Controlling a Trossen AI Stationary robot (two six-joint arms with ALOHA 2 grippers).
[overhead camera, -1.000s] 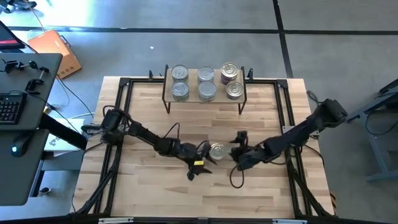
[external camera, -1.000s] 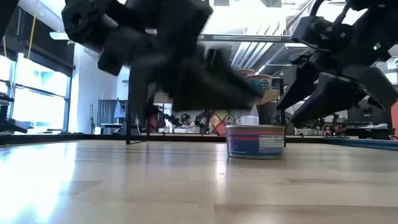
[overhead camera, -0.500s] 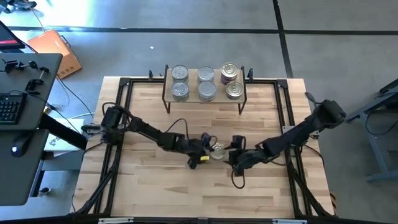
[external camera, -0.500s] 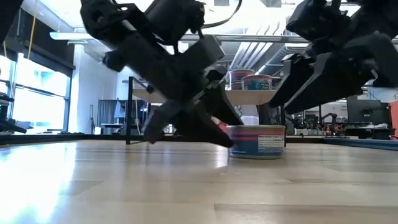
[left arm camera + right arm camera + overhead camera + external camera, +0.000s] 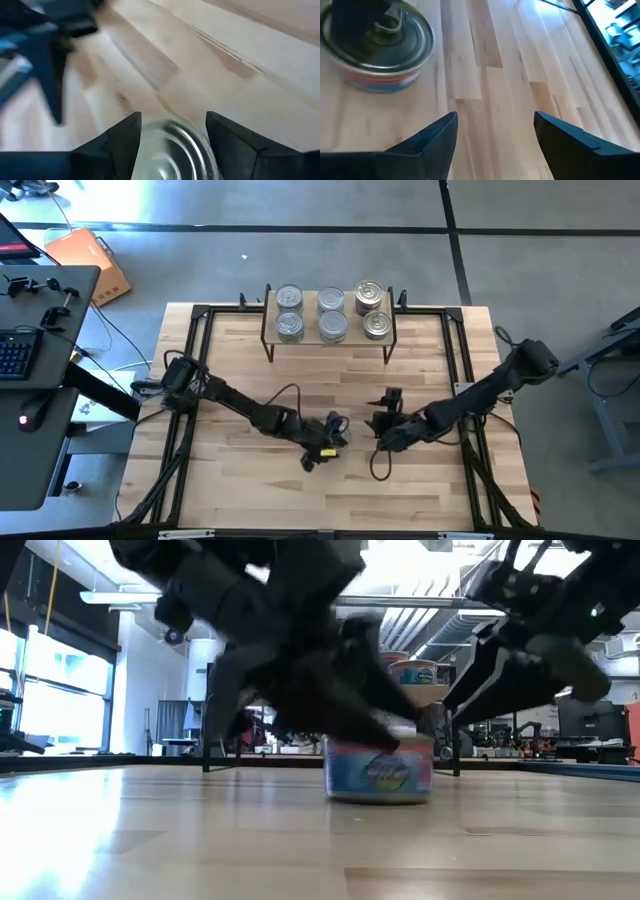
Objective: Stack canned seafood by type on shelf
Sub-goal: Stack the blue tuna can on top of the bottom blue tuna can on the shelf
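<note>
One canned seafood tin (image 5: 380,771) with a silver lid (image 5: 172,150) and a blue-and-red label stands upright on the tabletop at mid-table. My left gripper (image 5: 335,430) covers it in the high view, its open fingers standing on either side of the tin. Just right of the tin, my right gripper (image 5: 383,423) is open with nothing between its fingers (image 5: 495,137). That wrist view shows the tin (image 5: 377,47) ahead of it. Several more tins (image 5: 331,313) stand on the shelf (image 5: 268,320) at the far edge. My left gripper has the tin between its two fingers (image 5: 120,145), one at each side of the round wall by the lid's rim (image 5: 150,142). The fingers slant down from the table's left. The tin stands flat on the table. I cannot tell whether they pinch it.
A black metal frame (image 5: 200,360) runs round the tabletop. Bare wood lies between the arms and the shelf and along the near edge (image 5: 330,500). A desk with a keyboard (image 5: 15,350) stands off the table's left.
My left gripper turned a little, nearly in place. The tin slid a short way toward the table's left, still upright. My right gripper rolled slightly in place.
</note>
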